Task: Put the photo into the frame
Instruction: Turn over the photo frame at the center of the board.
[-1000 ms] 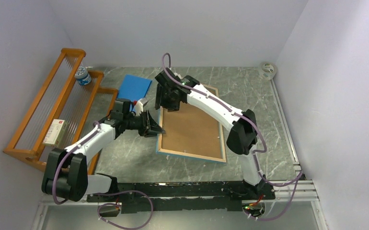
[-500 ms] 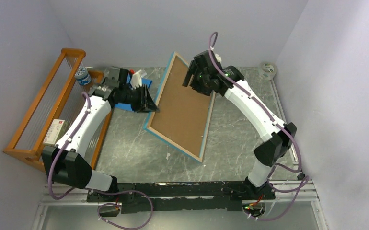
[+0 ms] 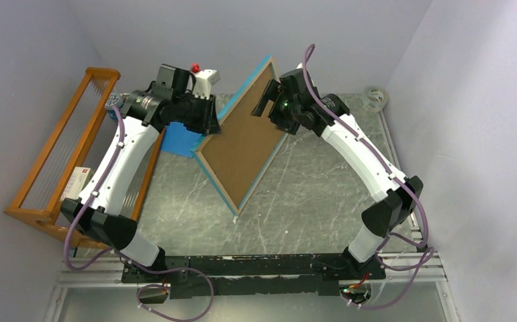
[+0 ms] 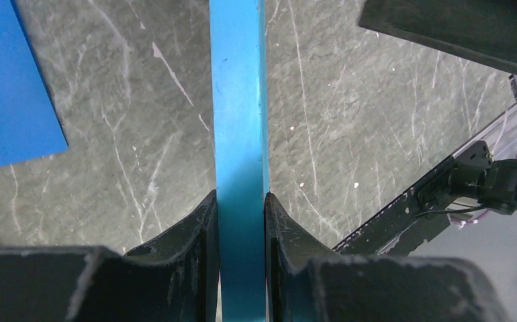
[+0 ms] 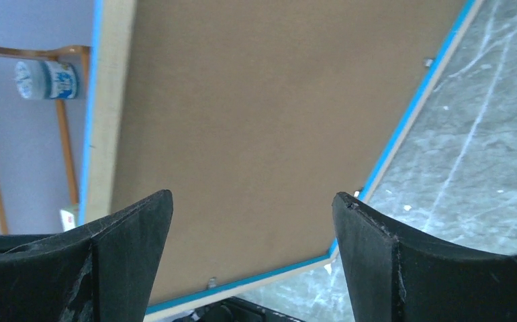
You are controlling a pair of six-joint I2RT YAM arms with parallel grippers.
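The frame (image 3: pixel 242 144) is raised and steeply tilted, its lowest corner down by the table. Its back faces the camera, with a brown backing board (image 5: pixel 276 121) inside the light wood rim (image 5: pixel 111 100). My left gripper (image 4: pixel 240 201) is shut on the frame's turquoise edge (image 4: pixel 239 100), at the frame's left side (image 3: pixel 214 124) in the top view. My right gripper (image 5: pixel 252 201) is open, just in front of the backing board near the frame's top right edge, its fingers not touching it. The photo is out of view.
An orange wooden rack (image 3: pixel 61 154) stands along the left wall, with a small box (image 3: pixel 78 184) and a white-blue jar (image 5: pixel 44 79) on it. A flat blue pad (image 3: pixel 178 141) lies under the left arm. A tape roll (image 3: pixel 375 98) sits at the back right corner.
The frame went from lying flat to standing raised on a corner, lifted by the left gripper. The right gripper let go of its top edge and opened wide.
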